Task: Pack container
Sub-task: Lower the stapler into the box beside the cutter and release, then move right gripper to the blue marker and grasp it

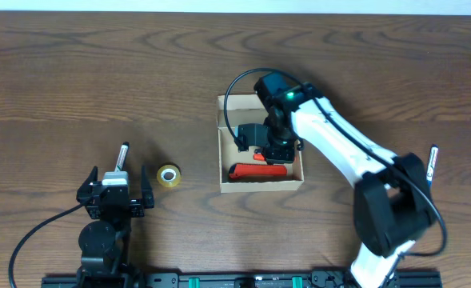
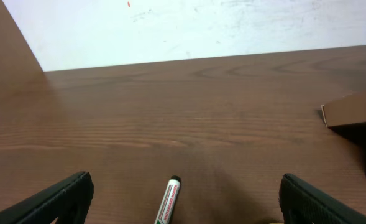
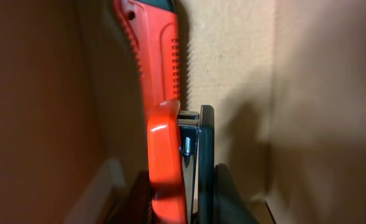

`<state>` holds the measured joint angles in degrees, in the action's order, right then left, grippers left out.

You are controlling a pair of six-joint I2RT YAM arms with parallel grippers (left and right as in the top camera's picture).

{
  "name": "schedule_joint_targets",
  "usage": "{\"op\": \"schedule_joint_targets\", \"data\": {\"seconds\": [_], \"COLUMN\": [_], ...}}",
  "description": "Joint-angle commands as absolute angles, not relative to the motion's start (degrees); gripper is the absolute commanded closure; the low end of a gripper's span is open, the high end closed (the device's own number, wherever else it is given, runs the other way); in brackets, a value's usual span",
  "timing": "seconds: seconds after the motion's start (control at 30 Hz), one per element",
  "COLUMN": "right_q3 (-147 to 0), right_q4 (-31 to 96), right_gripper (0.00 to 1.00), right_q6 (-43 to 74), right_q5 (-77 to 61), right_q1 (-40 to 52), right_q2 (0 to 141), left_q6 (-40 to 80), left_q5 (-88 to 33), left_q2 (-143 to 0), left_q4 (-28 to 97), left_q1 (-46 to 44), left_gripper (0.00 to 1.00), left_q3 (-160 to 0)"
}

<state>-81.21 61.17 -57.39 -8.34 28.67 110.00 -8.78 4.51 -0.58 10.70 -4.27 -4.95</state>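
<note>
The tan cardboard container (image 1: 221, 152) sits open at the table's middle; its flap also shows in the left wrist view (image 2: 354, 109). A red utility knife (image 1: 257, 170) lies inside it along the near wall, and shows in the right wrist view (image 3: 151, 50). My right gripper (image 1: 277, 146) reaches down into the container and is shut on an orange and dark stapler (image 3: 178, 149), held next to the knife. My left gripper (image 1: 118, 179) is open and empty at the front left. A whiteboard marker (image 2: 168, 200) lies on the table beyond its fingers (image 2: 186, 190).
A small roll of yellow tape (image 1: 168, 175) lies just right of the left gripper. The left marker (image 1: 121, 155) points away from it. A second marker (image 1: 432, 162) lies at the far right, beside the right arm's elbow.
</note>
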Motion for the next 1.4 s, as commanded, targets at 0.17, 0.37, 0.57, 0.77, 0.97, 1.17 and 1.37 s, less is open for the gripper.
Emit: {"op": "schedule_joint_targets", "data": {"seconds": [0.17,0.37,0.57,0.77,0.97,1.17,1.37], "right_q3": [-81.25,-81.25,-82.5,-90.0,-97.84,-98.89,-98.89], "right_q4": [59.05,57.21,56.21,56.69,63.96,67.46,71.18], "right_gripper": [0.99,0.56,0.53,0.48,0.16,0.12,0.07], "right_q6": [-58.78,-56.77,-52.18,-39.62,-24.05,-1.67,3.18], "right_q5": [-8.58,-11.22,-15.49,-16.75,-13.93,9.37,9.04], "right_q1": [28.47,28.42,28.64,28.18,24.25,11.62,-9.89], "right_q2": [113.06,113.06,112.05,105.32,95.18,85.38,82.35], "left_q6": [-8.12,-8.12,-8.12,-8.12,-8.12,-8.12,-8.12], "left_q5": [4.69,4.69,4.69,4.69,4.67,4.69,4.67], "left_q2": [-0.21,-0.21,-0.21,-0.21,-0.21,-0.21,-0.21], "left_q4": [11.27,11.27,11.27,11.27,11.27,11.27,11.27], "left_q1": [-4.1,-4.1,-4.1,-4.1,-4.1,-4.1,-4.1], "left_gripper": [0.05,0.05,0.05,0.05,0.05,0.05,0.05], "left_q3": [-3.33,-3.33,-3.33,-3.33,-3.33,-3.33,-3.33]}}
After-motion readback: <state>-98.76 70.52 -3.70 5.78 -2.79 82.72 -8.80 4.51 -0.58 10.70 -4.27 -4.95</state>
